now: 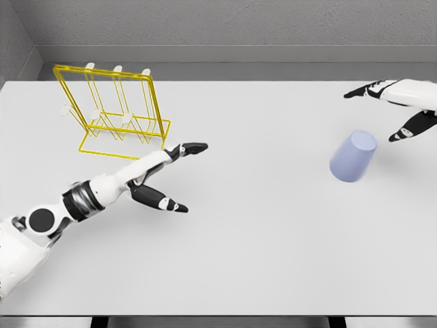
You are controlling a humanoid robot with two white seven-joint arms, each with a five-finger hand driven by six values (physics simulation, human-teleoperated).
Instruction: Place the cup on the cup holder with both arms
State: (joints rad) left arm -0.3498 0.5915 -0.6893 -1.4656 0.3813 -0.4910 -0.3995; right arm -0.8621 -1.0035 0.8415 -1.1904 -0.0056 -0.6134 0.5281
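Observation:
A pale blue cup stands upside down on the white table at the right, its base pointing up. The yellow wire cup holder with white-tipped pegs stands at the back left. My right hand hovers just above and right of the cup, fingers spread, thumb close to the cup's base but not touching. My left hand reaches over the table's middle left, just right of the holder's base, fingers spread and holding nothing.
A grey wall runs behind the table's far edge. The table's front edge crosses the bottom of the view.

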